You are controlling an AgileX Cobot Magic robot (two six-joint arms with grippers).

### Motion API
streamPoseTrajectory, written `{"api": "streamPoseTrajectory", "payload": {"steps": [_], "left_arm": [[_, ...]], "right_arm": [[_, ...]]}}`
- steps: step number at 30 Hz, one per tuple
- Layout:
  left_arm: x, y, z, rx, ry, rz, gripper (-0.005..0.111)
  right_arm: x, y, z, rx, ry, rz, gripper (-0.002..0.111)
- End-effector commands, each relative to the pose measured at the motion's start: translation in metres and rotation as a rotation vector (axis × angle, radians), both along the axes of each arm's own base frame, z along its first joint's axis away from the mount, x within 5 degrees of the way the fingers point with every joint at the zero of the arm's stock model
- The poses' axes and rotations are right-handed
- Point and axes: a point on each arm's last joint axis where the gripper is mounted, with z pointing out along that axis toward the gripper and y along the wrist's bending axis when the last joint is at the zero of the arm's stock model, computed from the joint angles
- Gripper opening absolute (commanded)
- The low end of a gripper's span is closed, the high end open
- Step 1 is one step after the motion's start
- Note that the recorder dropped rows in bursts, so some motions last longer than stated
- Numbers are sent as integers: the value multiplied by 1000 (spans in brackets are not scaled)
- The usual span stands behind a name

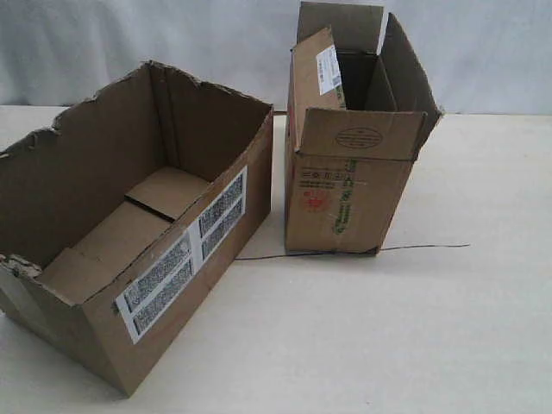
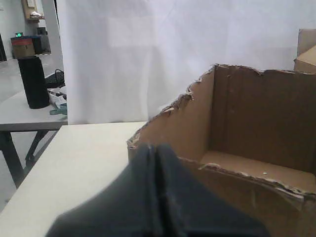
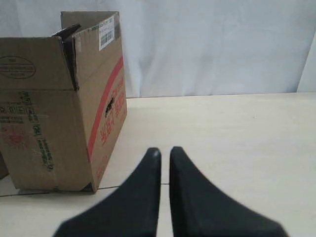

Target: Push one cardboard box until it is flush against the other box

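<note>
Two cartons on a pale bench [image 1: 414,328] before a white curtain [image 1: 216,43]. The cardboard box [image 1: 155,233], wide and open, with a ragged torn rim and white barcode labels [image 1: 185,259] on one side, lies on the left half of the bench in the exterior view, turned at an angle. The other box [image 1: 345,185], taller and narrower, stands upright to its right with flaps raised. It bears an oval stamp [image 1: 359,137], green and red print [image 1: 332,198] and a white label [image 1: 329,69] on one flap. The two are near but apart: a wedge of bare bench separates them. A thin dark line [image 1: 423,247] runs along the bench at the foot of the taller carton.

Left tool [image 2: 157,150]: fingers pressed together, pinching nothing, at a torn corner of the cardboard box; contact cannot be told.

Right tool [image 3: 164,154]: fingers all but pressed together, only a thin slit between, pinching nothing, over bare bench, apart from the other box.
</note>
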Motion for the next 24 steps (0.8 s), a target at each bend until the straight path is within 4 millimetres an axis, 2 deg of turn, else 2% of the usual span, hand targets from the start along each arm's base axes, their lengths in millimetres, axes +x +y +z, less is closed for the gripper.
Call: {"api": "streamPoseTrajectory", "payload": {"steps": [1,6,10,13,16,17,18,20,22,24], "left_arm": [[0,0,0,9,-5,-1,0],[0,0,0,6,-15,-1,0],[-1,0,12,-49,-135,0,0],[-4,3,29,-171,-322,9,0],[-16,8,54,-197,-631,42,0],[-19,11,60,-215,-684,66,0],[-19,15,67,-288,-677,84,0],[-12,17,88,-404,-544,93,0],[-2,11,109,-323,-388,74,0],[13,2,142,-137,-287,20,0]], "right_arm": [[0,0,-1,2,2,3,5],[0,0,-1,2,2,3,5],[0,0,-1,2,2,3,5],[0,0,-1,2,2,3,5],[0,0,-1,2,2,3,5],[0,0,-1,2,2,3,5],[0,0,-1,2,2,3,5],[0,0,-1,2,2,3,5],[0,0,-1,2,2,3,5],[0,0,-1,2,2,3,5]]}}
